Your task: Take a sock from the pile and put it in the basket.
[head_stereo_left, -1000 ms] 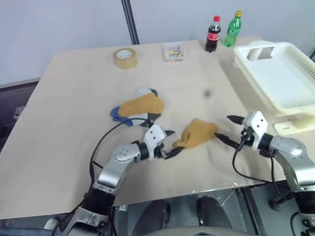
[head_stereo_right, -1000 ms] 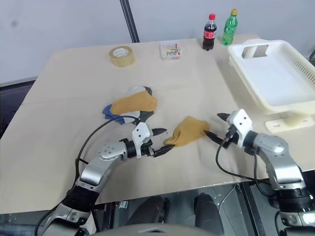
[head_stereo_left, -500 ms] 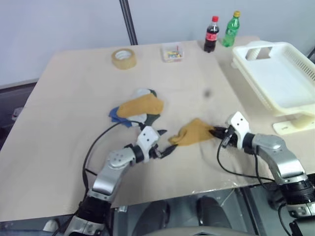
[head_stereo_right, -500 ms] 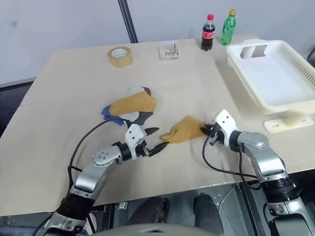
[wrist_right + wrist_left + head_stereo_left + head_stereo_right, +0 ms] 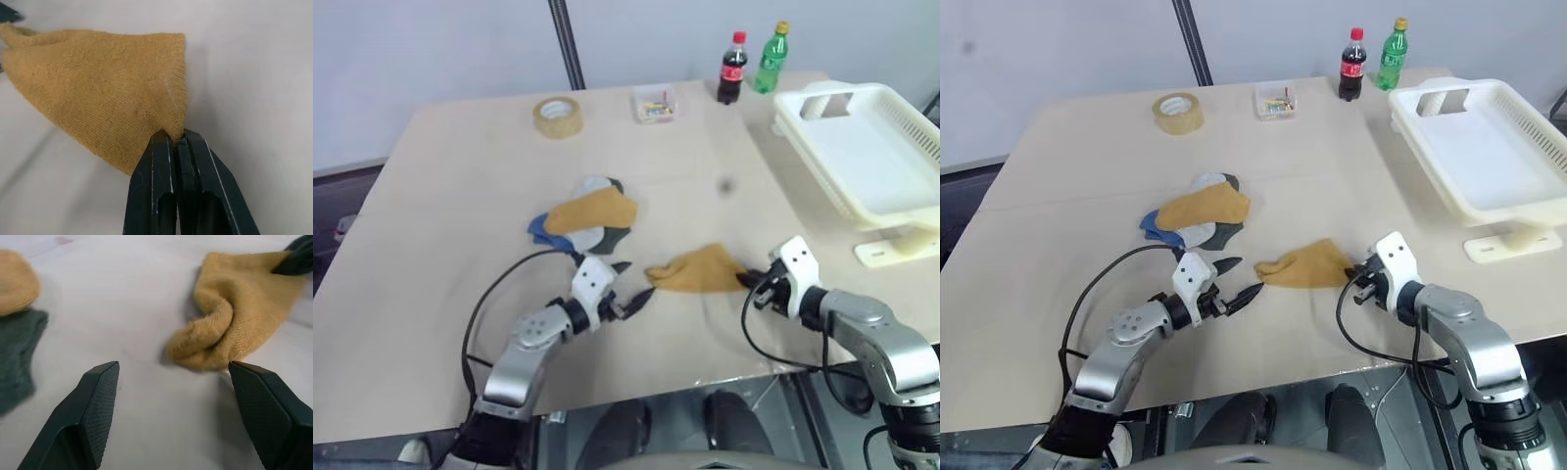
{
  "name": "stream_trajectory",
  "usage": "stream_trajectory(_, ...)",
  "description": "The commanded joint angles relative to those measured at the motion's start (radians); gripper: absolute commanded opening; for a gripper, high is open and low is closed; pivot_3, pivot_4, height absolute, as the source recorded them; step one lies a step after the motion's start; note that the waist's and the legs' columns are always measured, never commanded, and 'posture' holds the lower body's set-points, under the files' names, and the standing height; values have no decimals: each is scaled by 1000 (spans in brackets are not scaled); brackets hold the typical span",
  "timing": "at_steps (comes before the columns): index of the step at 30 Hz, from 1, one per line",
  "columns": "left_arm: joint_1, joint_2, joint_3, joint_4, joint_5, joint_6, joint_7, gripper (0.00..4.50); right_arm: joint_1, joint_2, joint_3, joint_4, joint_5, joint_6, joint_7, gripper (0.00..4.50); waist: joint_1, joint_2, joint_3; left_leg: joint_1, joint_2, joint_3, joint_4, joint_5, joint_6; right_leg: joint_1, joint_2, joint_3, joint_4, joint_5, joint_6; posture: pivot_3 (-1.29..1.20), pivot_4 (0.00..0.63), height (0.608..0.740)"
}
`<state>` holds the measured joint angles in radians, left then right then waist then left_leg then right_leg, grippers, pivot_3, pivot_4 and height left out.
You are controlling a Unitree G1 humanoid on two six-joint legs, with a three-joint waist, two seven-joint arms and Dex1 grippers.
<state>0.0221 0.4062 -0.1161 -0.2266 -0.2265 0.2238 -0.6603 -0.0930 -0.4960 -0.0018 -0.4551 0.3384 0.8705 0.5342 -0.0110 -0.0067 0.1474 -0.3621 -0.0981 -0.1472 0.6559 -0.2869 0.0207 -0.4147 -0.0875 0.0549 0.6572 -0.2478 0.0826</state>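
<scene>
1. 1 broad counter [image 5: 460, 196] carries everything; it is the largest thing in view and the surface the step is worked on.
2. The basket [image 5: 891, 211] is set at the far right of the counter, well apart from the socks, and nothing is seen inside it.
3. The pile [image 5: 587, 217] lies near the middle of the counter, with a mustard sock on top of blue, grey and white ones.
4. 1 mustard sock [image 5: 697, 269] is spread flat on the counter apart from the pile, between the 2 grippers.
5. The right gripper [image 5: 177, 139] is clamped together on the near corner of that sock, with only a thin fold of cloth pinched at the fingertips.
6. The left gripper [image 5: 171, 382] is held with its fingers apart, low over the counter just beside the sock's other end, and the sock is not touched by it.
7. The step in hand is judged to be the grasp of the sock's corner. The sock is then best raised straight up until the loose end is clear of the counter, then carried right and over the basket's wall.
8. Because the pinch is shallow, a slow, smooth carry is advised so that the cloth is not shaken free.
9. The left gripper is best kept clear of the loose end.
</scene>
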Motion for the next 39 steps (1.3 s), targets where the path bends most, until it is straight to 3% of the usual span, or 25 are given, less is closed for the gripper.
stream_trajectory(1,53,17,46,-113,-107,47,-42,3799,7,-4,-15,-8,0,-7,-18,33,0,0,0,0,0,0,0,0,0,0,0,0,0,0,0,0,150,740)
stream_trajectory(9,4,-1,26,-99,-116,52,-33,3799,-18,-25,-1,26,-7,-79,10,33,5,0,0,0,0,0,0,0,0,1,0,-1,0,0,0,0,150,740)
stream_trajectory(12,0,-7,36,-87,-108,48,-20,3799,-24,-38,-17,35,-4,-94,21,851,0,0,0,0,0,0,0,0,0,0,0,-1,0,0,0,0,150,740)
stream_trajectory(13,2,-6,41,-82,-104,47,-14,3799,-22,-44,-21,36,-2,-100,26,1441,-1,-1,0,0,0,0,0,0,0,0,0,-1,0,0,0,0,150,740)
stream_trajectory(16,12,-4,67,-69,-103,54,13,3799,-13,-57,-35,32,8,-122,41,2447,0,-1,0,0,0,0,-1,0,0,0,0,-1,-1,0,0,0,150,740)
stream_trajectory(24,-5,-50,101,-53,-139,120,82,3799,-51,-26,-60,19,56,-181,57,2447,1,-1,1,-1,0,0,-1,0,0,0,0,-1,-2,0,0,0,150,740)
stream_trajectory(39,-129,-70,0,25,-134,166,-10,3799,-46,2,7,48,13,-242,37,2447,1,-1,1,-1,0,0,-1,0,0,0,0,-1,-2,0,0,0,150,740)
